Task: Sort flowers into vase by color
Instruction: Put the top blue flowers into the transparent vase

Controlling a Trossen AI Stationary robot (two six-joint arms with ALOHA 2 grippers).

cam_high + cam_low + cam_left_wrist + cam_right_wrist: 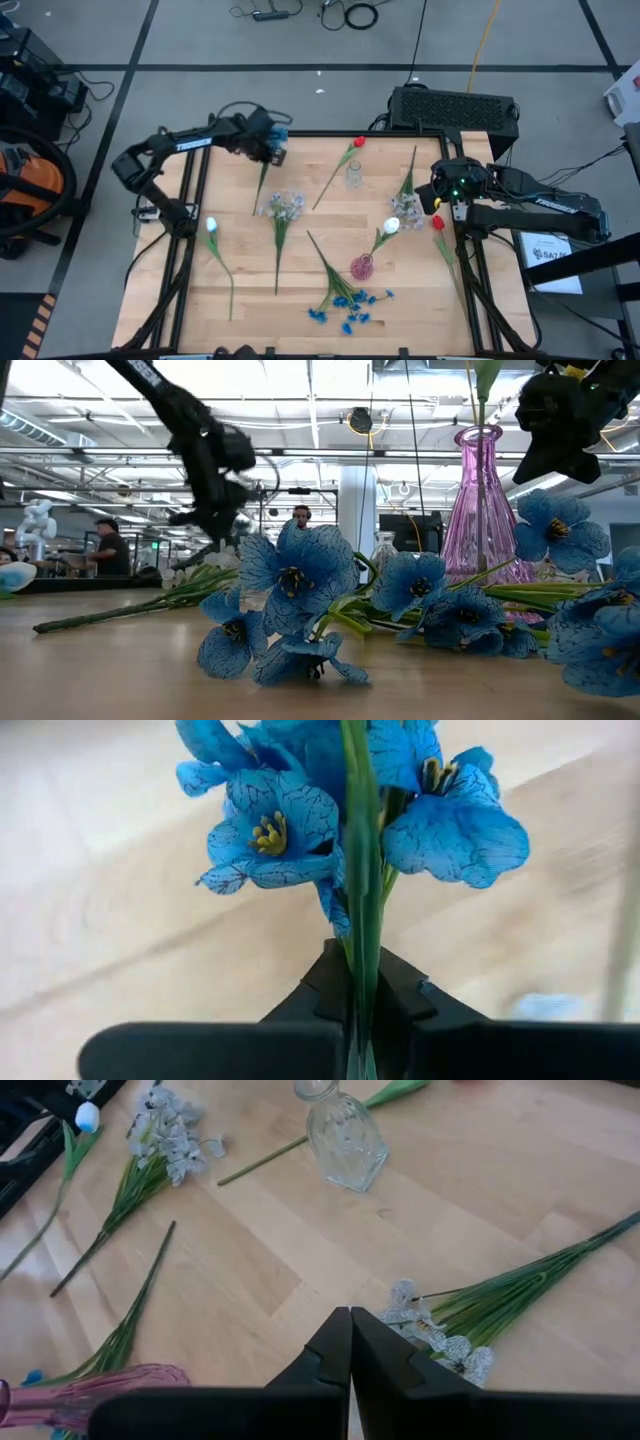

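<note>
the left gripper (362,1005) is clamped on the green stem of a blue flower (270,825) at the bench's (300,270) far-left edge, ready for a vase, while the right gripper (350,1342) waits closed and empty at the right

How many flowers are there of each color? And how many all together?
blue flowers: 2
lavender-white flowers: 2
white tulips: 2
red tulips: 2
Total: 8
</note>
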